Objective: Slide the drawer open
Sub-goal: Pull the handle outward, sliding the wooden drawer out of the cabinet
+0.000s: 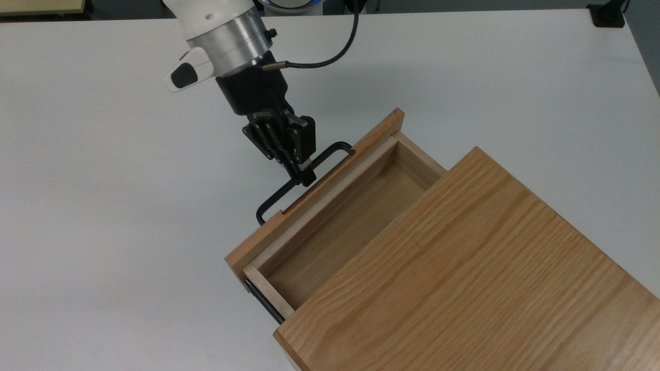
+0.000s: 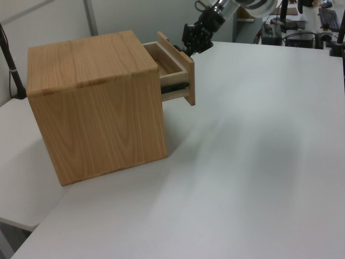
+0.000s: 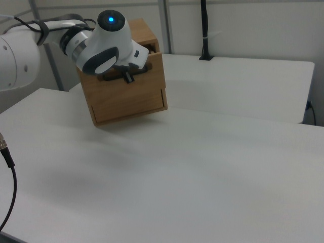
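Observation:
The light-oak drawer (image 1: pixel 337 229) stands partly slid out of the wooden cabinet (image 1: pixel 464 278), its bare inside showing. A black side rail (image 1: pixel 263 301) shows under its near corner. My gripper (image 1: pixel 305 176) is shut on the thin black bar handle (image 1: pixel 276 198), at the middle of the front panel (image 1: pixel 309 198). In the left view the drawer (image 2: pixel 173 63) juts from the cabinet (image 2: pixel 97 102) toward the left view's right, with the gripper (image 2: pixel 195 39) at its front. In the right view the arm covers part of the drawer front (image 3: pixel 152 76); the gripper (image 3: pixel 127 77) is on the handle.
The cabinet sits on a wide white table (image 1: pixel 103 206). A black fixture (image 1: pixel 608 14) stands at the top view's far right corner. A black post (image 3: pixel 205 30) rises behind the table in the right view. A lower white surface (image 2: pixel 21 178) adjoins the left view's left.

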Controlling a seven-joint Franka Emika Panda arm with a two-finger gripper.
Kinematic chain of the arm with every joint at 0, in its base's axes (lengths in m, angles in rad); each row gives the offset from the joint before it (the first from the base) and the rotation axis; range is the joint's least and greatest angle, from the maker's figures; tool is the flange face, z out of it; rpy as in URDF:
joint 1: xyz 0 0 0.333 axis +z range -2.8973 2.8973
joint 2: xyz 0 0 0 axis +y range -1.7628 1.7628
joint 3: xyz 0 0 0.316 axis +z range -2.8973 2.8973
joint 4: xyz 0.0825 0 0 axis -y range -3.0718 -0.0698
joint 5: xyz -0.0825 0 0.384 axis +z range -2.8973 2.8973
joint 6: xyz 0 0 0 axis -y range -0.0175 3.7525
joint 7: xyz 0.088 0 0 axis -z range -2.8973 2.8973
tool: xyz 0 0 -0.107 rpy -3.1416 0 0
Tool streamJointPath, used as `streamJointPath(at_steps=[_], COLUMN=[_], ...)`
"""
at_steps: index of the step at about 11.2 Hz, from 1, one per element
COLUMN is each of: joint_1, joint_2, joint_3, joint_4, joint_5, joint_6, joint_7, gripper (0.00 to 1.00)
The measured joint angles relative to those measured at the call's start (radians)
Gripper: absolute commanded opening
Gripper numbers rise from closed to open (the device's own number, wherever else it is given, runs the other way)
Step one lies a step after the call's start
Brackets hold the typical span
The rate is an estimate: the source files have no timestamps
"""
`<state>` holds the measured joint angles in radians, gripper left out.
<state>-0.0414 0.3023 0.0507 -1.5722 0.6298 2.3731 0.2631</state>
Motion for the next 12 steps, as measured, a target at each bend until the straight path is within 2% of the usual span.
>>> streamJointPath(at_steps=[3,9,12], joint_1=[-0.018,-0.022,-0.024], joint_2=[-0.024,-0.042,-0.067], joint_3=[-0.037,-0.072,-0.139], joint_4=[-0.004,-0.010,-0.011], joint_5=[0.000,0.000,-0.003], joint_6=[-0.108,-0.177,-0.305], joint_7=[-0.060,-0.094,-0.155], gripper=[0.15,0.15,0.15])
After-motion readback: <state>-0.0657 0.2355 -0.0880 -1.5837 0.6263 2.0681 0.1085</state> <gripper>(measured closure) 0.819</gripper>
